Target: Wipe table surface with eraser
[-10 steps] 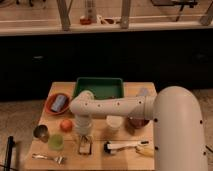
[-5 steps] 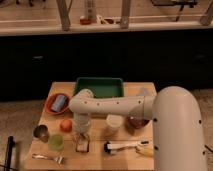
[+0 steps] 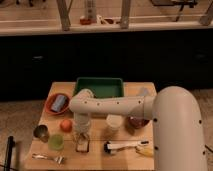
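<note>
1 small eraser [image 3: 82,145] stands near the front of the desk [image 3: 95,160], between the green cup [image 3: 56,142] and the brush [image 3: 122,146]. Your gripper [image 3: 82,132] hangs directly over it; you cannot tell whether it has hold. Expect a light, stiff block: take it across its dark edges and press gently.

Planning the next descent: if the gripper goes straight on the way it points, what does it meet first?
The gripper, pointing down over the table surface, would most likely meet the eraser just beneath it first; whether they already touch is unclear. The green cup stands off to one side.
</note>
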